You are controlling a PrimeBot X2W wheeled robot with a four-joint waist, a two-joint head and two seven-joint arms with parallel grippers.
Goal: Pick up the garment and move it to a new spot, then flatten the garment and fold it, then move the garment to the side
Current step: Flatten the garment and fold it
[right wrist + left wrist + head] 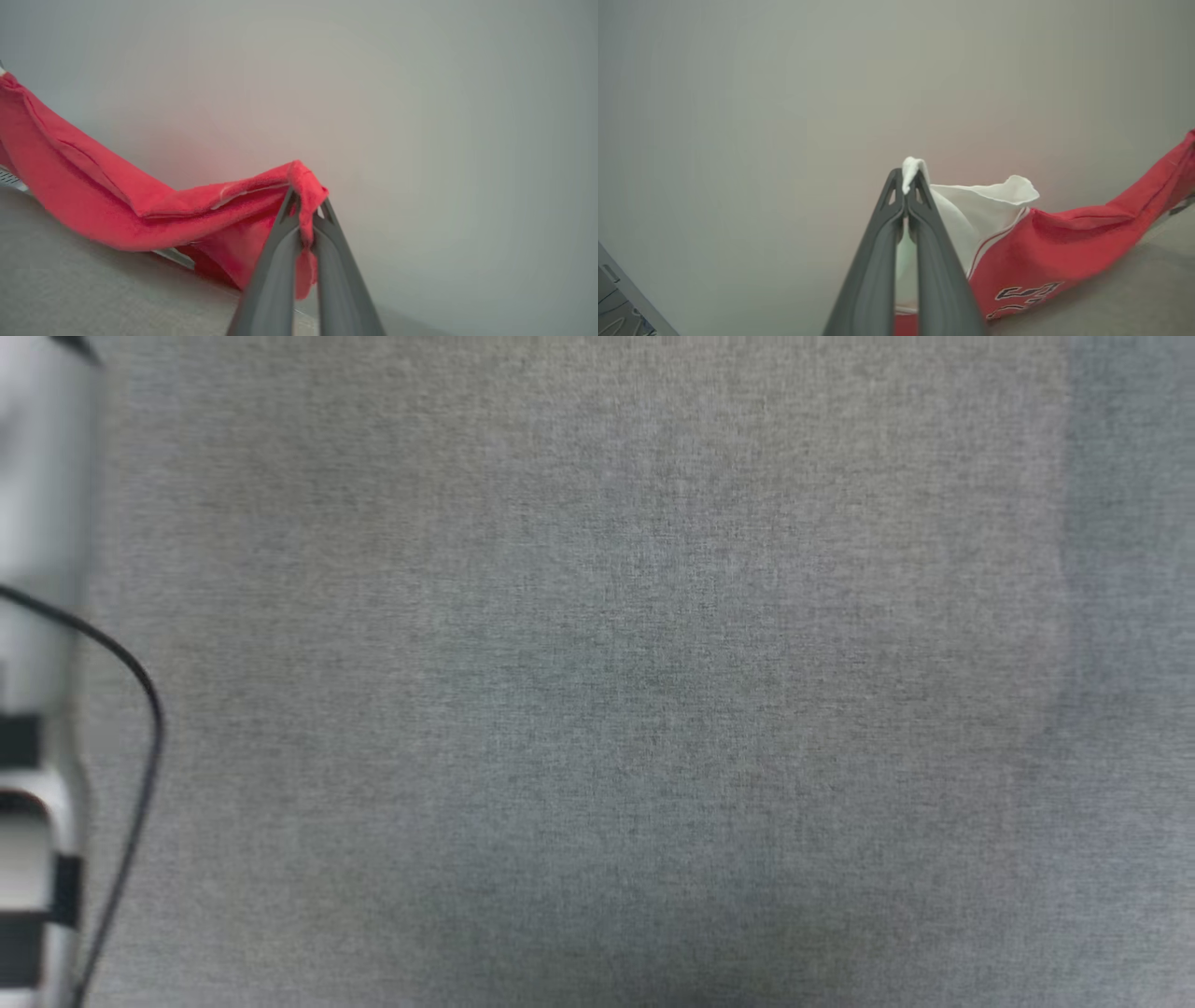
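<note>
- The lift-and-carry step is judged to be in hand: the red jersey-style T-shirt with white short sleeves [1045, 247] is held up between both arms.
- Nearest in the left wrist view, the left gripper [909, 179] is seen with its jaws closed on a bunched edge of a white sleeve.
- In the right wrist view, the right gripper [306, 198] is seen with its jaws pinched on a fold of red cloth.
- Between the two grips the T-shirt sags, its black, white-outlined lettering low down. Whether it touches the grey cloth-covered worktop [597, 672] cannot be told.
- Next, an even lowering is called for, with the arms kept apart so the cloth is laid out flat.
- Both pairs of fingers are pointed towards a pale plain backdrop. A pale forearm [37, 523] with a black cable [140, 709] is seen at the left edge of the head view.
</note>
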